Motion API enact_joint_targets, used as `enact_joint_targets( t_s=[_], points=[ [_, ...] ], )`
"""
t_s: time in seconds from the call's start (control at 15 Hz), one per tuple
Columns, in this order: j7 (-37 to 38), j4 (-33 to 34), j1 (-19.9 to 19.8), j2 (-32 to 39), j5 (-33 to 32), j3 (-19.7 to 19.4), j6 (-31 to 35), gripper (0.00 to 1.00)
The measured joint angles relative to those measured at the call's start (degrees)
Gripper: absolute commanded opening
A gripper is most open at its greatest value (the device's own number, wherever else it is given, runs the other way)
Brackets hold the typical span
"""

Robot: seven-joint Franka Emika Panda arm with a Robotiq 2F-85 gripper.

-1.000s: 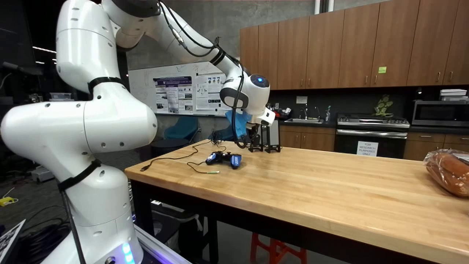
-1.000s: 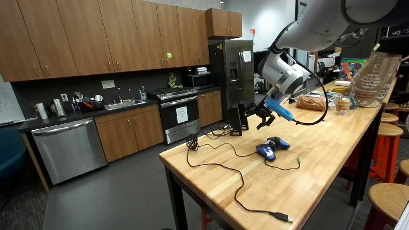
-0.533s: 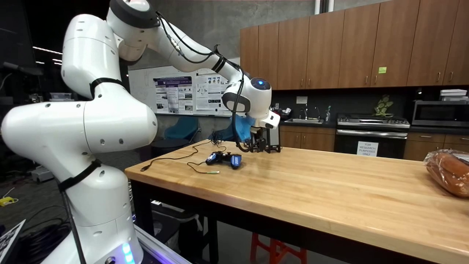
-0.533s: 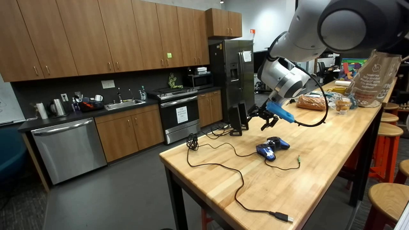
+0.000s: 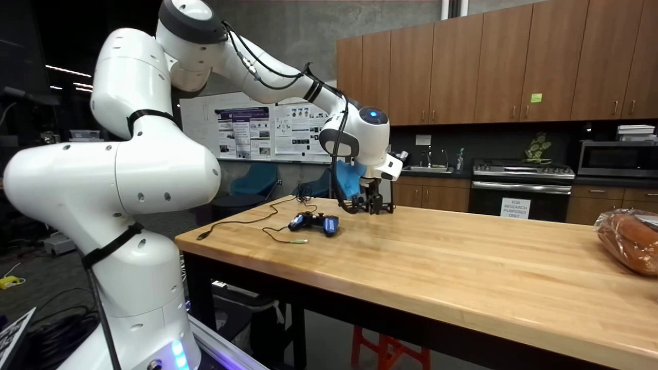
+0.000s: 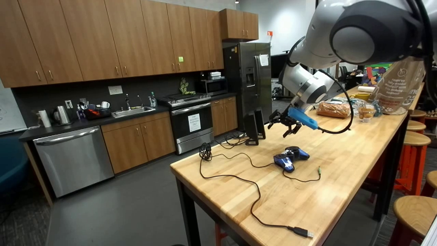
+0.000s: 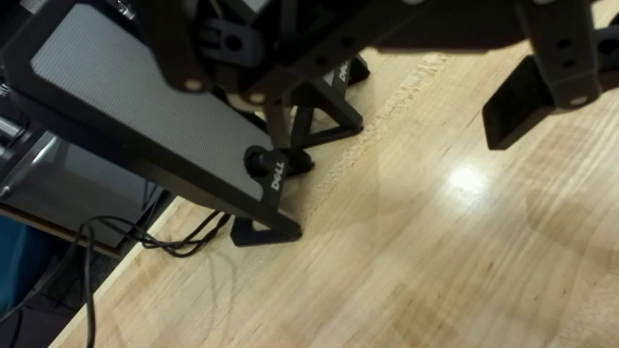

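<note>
My black gripper (image 6: 279, 130) hangs open above the wooden table, with nothing between its fingers. In the wrist view one finger (image 7: 520, 104) stands at the right, and the tip of the opposite finger blends into the dark shapes behind it. Two black Dell speakers on stands are nearest: the front speaker (image 7: 145, 101) fills the left of the wrist view, while the rear one is mostly covered by the gripper. In an exterior view the speakers (image 6: 251, 127) stand just left of the gripper. A blue and black game controller (image 6: 284, 162) lies on the table below and nearer that camera.
A black USB cable (image 6: 257, 194) winds over the near table end (image 6: 235, 201). Farther along the table are a bagged loaf (image 6: 333, 110), a clear food tub (image 6: 366, 113) and a brown paper bag (image 6: 392, 87). Stools (image 6: 416, 138) line one side.
The arm has swung so that the gripper moves to the right in both exterior views, and it sits lower in one. The jaws stay open; speakers and controller have not moved.
</note>
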Motion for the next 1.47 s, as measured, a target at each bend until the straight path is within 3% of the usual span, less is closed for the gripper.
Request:
enact_joint_targets(
  t_s=[1.07, 1.47],
  points=[
    [0.1, 0.1, 0.3, -0.8, 0.1, 0.0, -0.3, 1.0],
    [0.1, 0.1, 0.3, -0.9, 5.1, -0.1, -2.1, 1.0]
  ],
)
